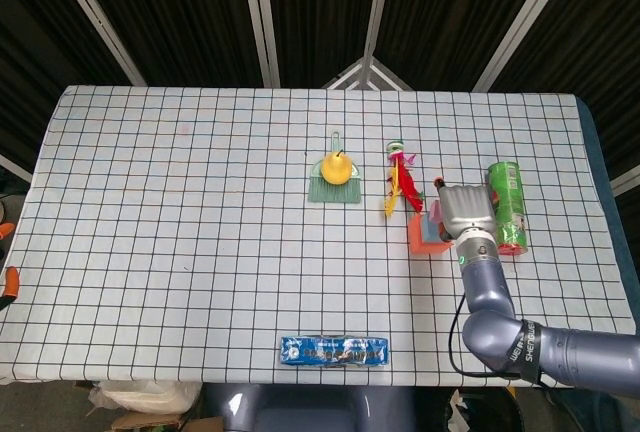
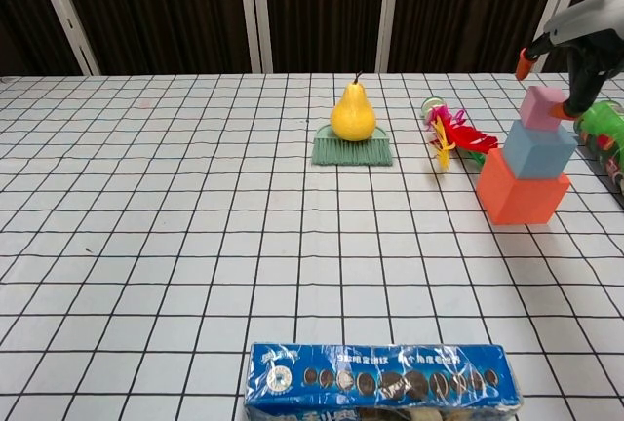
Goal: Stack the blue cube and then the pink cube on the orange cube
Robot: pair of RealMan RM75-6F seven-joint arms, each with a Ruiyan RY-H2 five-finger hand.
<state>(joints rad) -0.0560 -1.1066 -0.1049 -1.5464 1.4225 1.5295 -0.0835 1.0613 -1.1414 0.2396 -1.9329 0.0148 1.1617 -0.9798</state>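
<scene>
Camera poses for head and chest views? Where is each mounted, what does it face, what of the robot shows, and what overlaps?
Head view: high up, looking steeply down on the whole table; right arm and right hand show, over the cube stack.
Chest view: low, near the table's front edge, facing across it toward the dark curtains; only the right hand shows, top right.
Shared: pink cube, blue cube, orange cube, pear, green can.

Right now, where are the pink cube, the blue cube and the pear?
pink cube (image 2: pixel 542 107), chest view, front face.
blue cube (image 2: pixel 537 154), chest view, front face.
pear (image 2: pixel 353 114), chest view, middle of its body.
</scene>
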